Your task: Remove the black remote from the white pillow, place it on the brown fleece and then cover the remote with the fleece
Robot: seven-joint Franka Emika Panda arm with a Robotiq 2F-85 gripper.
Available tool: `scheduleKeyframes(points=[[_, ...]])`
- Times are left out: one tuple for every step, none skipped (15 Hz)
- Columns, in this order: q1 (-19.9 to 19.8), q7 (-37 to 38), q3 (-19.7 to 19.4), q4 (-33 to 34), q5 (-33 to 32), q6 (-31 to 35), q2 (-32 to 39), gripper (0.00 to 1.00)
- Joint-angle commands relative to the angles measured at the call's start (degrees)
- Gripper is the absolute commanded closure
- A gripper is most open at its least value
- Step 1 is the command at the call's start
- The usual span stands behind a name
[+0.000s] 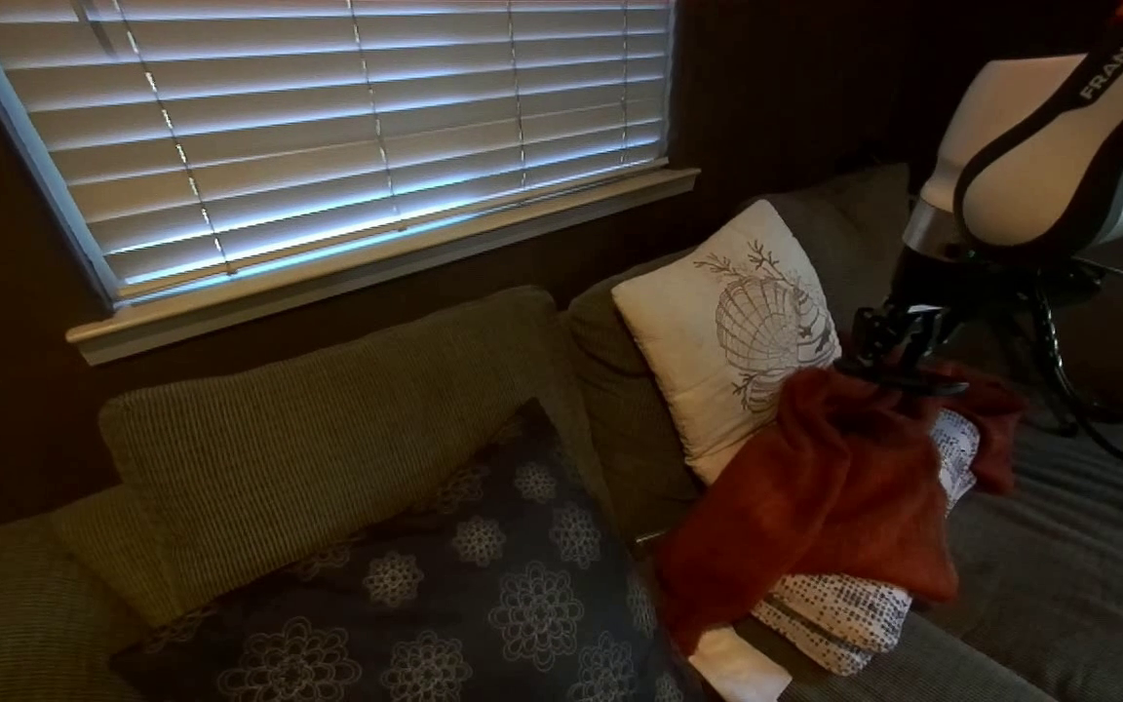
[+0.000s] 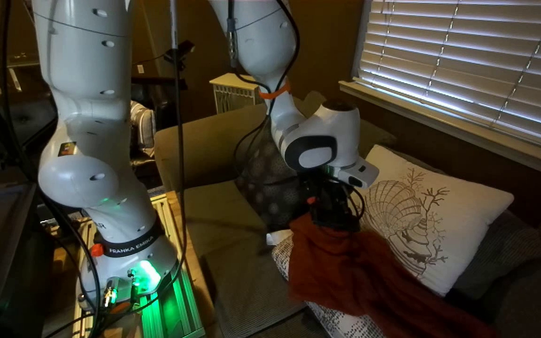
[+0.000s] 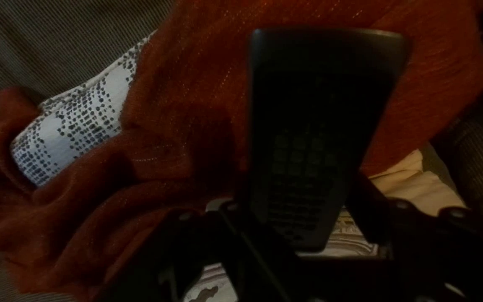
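My gripper point(image 3: 300, 195) is shut on the black remote point(image 3: 308, 117), whose button side faces the wrist camera. In an exterior view the remote point(image 1: 927, 382) shows as a thin dark slab under the gripper point(image 1: 898, 361), right over the brown fleece point(image 1: 844, 487). Whether it touches the cloth I cannot tell. Rust-red and rumpled, the fleece point(image 2: 345, 277) drapes over folded dotted fabric. The white pillow point(image 1: 664, 331) with its shell print leans against the sofa back, beside the fleece and gripper. Part of its print point(image 3: 210, 289) shows past the fingers in the wrist view.
White dotted fabric point(image 1: 844, 614) pokes out beneath the fleece. A dark flowered cushion point(image 1: 479, 595) lies farther along the sofa, near a small cream cloth point(image 1: 742, 668). Behind rise the sofa's back cushion point(image 1: 337, 448) and the window sill point(image 1: 376, 263). Cables hang from the arm point(image 2: 270, 42).
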Motion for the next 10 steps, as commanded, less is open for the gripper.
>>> scheduleKeyframes(points=[[-4.29, -5.82, 3.67, 2.45, 4.49, 1.73, 3.11, 0.66], [-4.80, -6.49, 3.88, 3.06, 4.70, 1.91, 3.83, 0.66], [-5.86, -7.77, 4.74, 3.87, 5.18, 1.98, 4.52, 0.66], [-6.71, -8.77, 5.38, 4.64, 5.46, 2.07, 5.37, 0.66], [-7.61, -9.85, 6.09, 5.60, 5.74, 1.96, 6.15, 0.66], [-8.41, -10.64, 6.69, 6.54, 5.93, 1.75, 7.03, 0.66], [-8.94, -11.11, 7.02, 7.56, 5.95, 1.01, 7.64, 0.66], [-9.65, -11.50, 7.63, 8.48, 6.24, 0.36, 8.37, 0.66], [-10.40, -11.90, 8.29, 9.36, 6.58, -0.01, 9.10, 0.66], [-11.38, -12.30, 9.24, 10.19, 7.16, -0.44, 9.88, 0.66]])
